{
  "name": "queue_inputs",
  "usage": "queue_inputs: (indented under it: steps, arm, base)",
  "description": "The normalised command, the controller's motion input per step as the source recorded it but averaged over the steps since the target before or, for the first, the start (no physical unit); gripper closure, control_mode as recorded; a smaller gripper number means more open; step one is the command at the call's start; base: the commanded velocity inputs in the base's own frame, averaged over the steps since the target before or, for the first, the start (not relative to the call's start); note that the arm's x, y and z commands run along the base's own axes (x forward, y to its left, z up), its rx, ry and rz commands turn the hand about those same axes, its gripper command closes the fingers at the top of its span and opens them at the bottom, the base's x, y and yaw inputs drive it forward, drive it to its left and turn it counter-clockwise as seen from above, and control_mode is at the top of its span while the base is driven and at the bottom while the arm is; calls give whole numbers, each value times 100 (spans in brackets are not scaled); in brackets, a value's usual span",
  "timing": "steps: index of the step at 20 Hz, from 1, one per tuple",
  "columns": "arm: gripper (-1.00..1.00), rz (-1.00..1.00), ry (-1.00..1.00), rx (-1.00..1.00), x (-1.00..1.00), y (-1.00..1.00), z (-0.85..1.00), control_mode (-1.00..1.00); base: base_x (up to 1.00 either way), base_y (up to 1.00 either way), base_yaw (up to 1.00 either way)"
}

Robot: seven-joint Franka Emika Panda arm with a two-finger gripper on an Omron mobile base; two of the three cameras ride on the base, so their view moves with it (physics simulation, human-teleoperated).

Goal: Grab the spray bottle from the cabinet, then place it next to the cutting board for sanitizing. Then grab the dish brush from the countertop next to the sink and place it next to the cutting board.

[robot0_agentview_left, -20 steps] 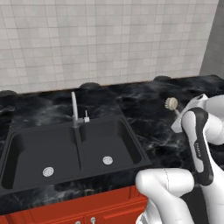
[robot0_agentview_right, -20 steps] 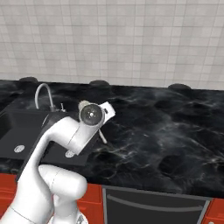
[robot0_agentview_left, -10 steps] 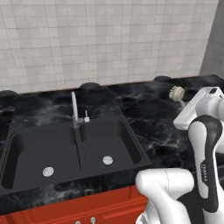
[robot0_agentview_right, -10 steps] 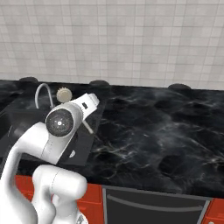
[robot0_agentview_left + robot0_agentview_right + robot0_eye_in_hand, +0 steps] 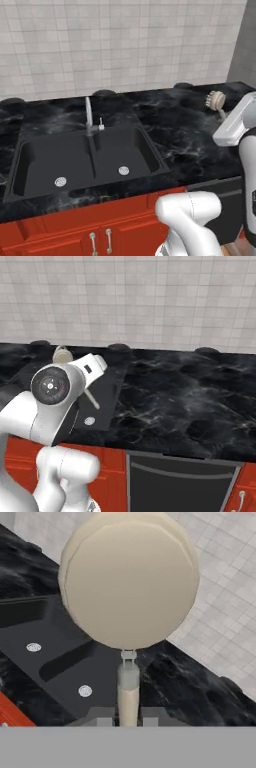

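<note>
Left to right: sink (image 5: 75, 165) with its faucet (image 5: 89, 116) sits on the left of the bench (image 5: 185, 130); the dish brush (image 5: 217, 100) is lifted clear of the bench at the right, past the sink's right rim. Pincer (image 5: 128, 716) is closed tight on the brush's thin handle, partway along it, with the round cream head (image 5: 129, 579) sticking out just past the fingertips (image 5: 102, 716). Main risk, as I read it: the grip is on a slim straight handle with the heavy end out front, so a fast swing could let the brush pivot or slide out and drop into the basin or onto the floor. Second risk: cutting board and spray bottle aren't visible here, so the carry is long and the head could clip something on the way. Arm pose: forearm raised above bench level, wrist angled so the hand looks back across the sink toward the tiled wall (image 5: 150, 301), brush held roughly level.
</note>
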Motion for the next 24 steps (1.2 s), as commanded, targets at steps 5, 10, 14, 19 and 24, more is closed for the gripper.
queue_inputs:
  steps: [5, 10, 14, 19, 24]
  arm:
    - [100, 0, 0, 0, 0, 0, 0, 100]
    - [100, 0, 0, 0, 0, 0, 0, 100]
    - [100, 0, 0, 0, 0, 0, 0, 100]
    - [100, 0, 0, 0, 0, 0, 0, 100]
    - [100, 0, 0, 0, 0, 0, 0, 100]
  base:
    - [-96, 89, 1]
    - [-76, 96, 39]
    - [0, 14, 100]
    - [0, 0, 100]
    - [0, 0, 100]
